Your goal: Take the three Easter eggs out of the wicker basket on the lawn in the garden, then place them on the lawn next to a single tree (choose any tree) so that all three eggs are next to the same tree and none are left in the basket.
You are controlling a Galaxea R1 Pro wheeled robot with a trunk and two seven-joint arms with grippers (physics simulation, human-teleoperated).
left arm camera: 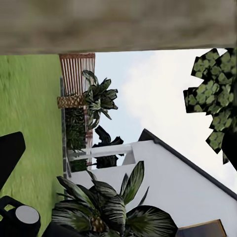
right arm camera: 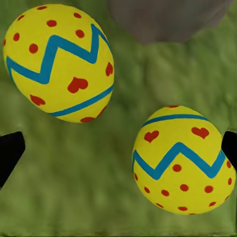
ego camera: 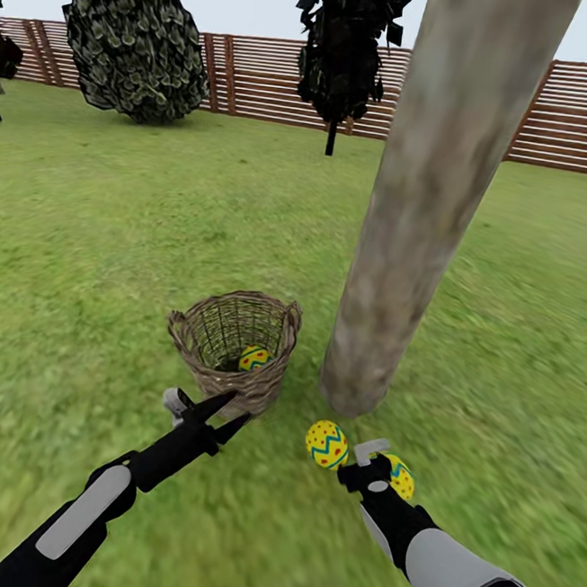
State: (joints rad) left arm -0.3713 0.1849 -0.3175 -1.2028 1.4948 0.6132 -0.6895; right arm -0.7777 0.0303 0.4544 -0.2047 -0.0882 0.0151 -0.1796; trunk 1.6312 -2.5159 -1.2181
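Observation:
The wicker basket (ego camera: 234,341) stands on the lawn (ego camera: 108,247) just left of the thick pale tree (ego camera: 429,208). One Easter egg (ego camera: 253,358) lies inside it. Two more eggs lie on the grass at the trunk's foot, one (ego camera: 326,444) (right arm camera: 59,61) free, the other (ego camera: 401,477) (right arm camera: 182,160) partly behind my right gripper (ego camera: 380,465). That gripper (right arm camera: 118,153) hangs open over the grass, the second egg beside one of its fingertips (right arm camera: 229,148). My left gripper (ego camera: 230,411) is open and empty, just in front of the basket.
A round leafy bush (ego camera: 135,37) and a thin dark-leaved tree (ego camera: 342,46) stand before the brown slat fence (ego camera: 574,115). In the left wrist view the trunk (left arm camera: 118,22), the white house (left arm camera: 187,192) and palm-like plants (left arm camera: 113,207) appear.

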